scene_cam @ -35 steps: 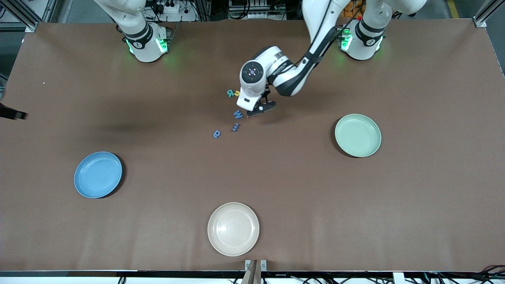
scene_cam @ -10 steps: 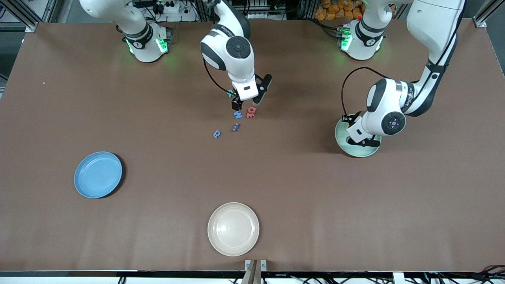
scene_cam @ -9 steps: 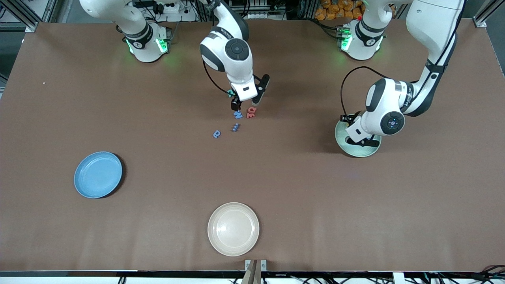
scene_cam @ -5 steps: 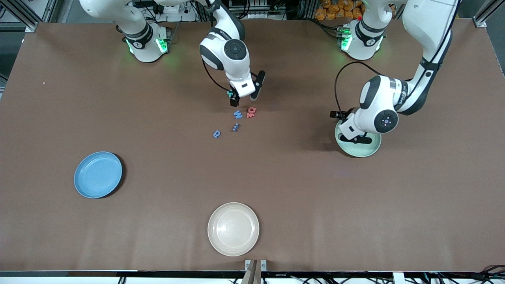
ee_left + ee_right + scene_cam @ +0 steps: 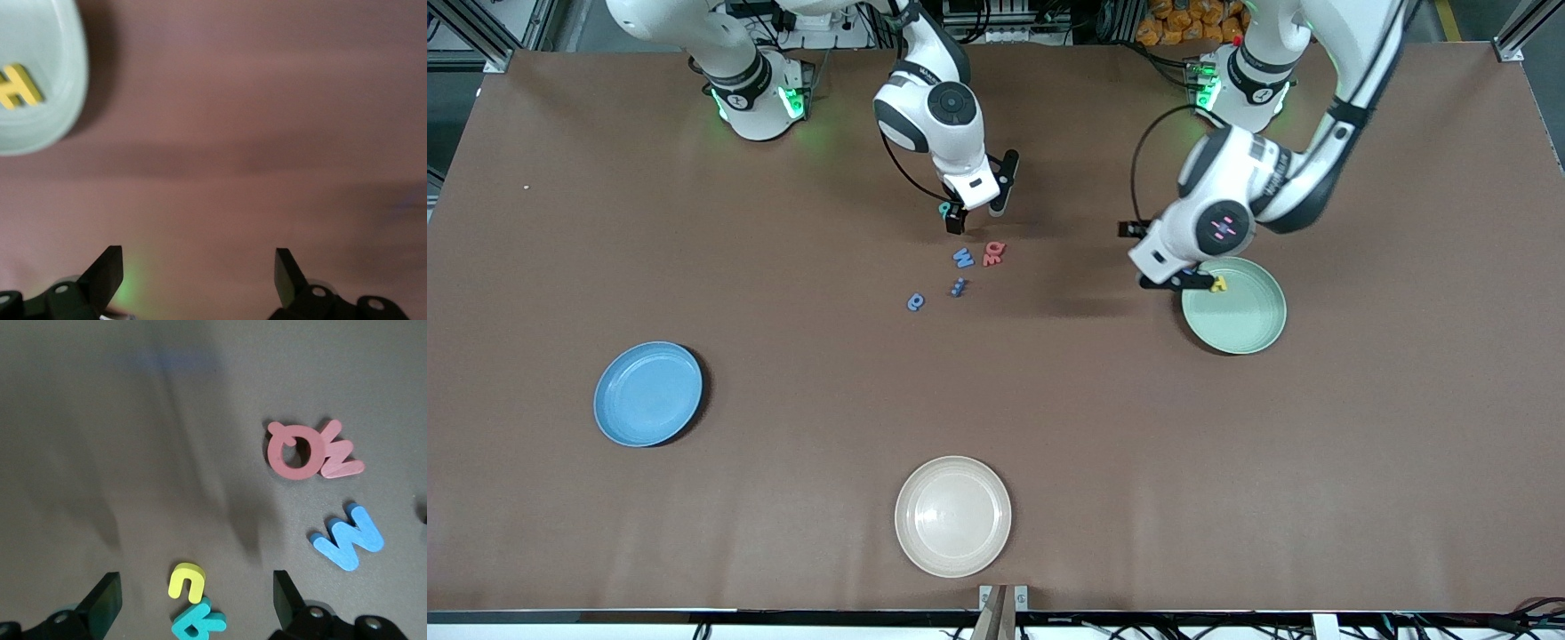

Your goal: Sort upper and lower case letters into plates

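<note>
Yellow H lies in my mint plate, centre-right; left gripper spread empty beside it. Right gripper, wide, frames yellow u upper-centre.

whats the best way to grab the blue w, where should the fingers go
Judging by its pose, come straight down on the blue W, which lies flat on the table. Close across its narrow height, one finger on the open top edge, one on the pointed bottom edge. The red Q lies close but apart, leaving room. The right gripper, open over the yellow u, is nearest.
</note>
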`<move>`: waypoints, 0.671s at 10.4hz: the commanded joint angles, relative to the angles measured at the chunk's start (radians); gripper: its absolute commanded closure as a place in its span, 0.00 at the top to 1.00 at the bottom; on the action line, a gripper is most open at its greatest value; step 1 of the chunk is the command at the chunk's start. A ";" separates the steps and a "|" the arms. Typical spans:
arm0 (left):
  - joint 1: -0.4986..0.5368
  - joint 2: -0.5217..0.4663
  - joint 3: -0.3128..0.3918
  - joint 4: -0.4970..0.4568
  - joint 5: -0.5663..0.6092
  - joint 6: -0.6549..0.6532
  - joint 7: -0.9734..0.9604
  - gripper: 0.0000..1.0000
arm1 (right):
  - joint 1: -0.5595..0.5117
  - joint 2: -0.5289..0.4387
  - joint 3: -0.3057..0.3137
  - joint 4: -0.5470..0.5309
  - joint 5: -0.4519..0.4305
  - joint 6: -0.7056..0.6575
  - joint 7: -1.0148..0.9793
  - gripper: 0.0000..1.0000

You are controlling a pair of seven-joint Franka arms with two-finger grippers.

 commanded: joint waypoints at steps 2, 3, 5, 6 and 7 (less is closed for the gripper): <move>0.002 -0.027 -0.018 0.044 -0.055 -0.079 -0.049 1.00 | -0.006 0.011 0.010 -0.044 -0.014 0.071 0.060 1.00; -0.002 -0.028 -0.027 0.045 -0.069 -0.079 -0.054 1.00 | -0.003 0.017 0.010 -0.044 -0.014 0.071 0.072 1.00; -0.002 -0.027 -0.047 0.053 -0.069 -0.079 -0.085 1.00 | 0.011 0.026 0.009 -0.044 -0.017 0.072 0.075 1.00; -0.002 -0.027 -0.055 0.058 -0.069 -0.081 -0.098 1.00 | 0.012 0.026 0.009 -0.045 -0.020 0.072 0.084 1.00; -0.005 -0.025 -0.065 0.067 -0.069 -0.081 -0.123 1.00 | 0.012 0.026 0.009 -0.047 -0.020 0.072 0.086 1.00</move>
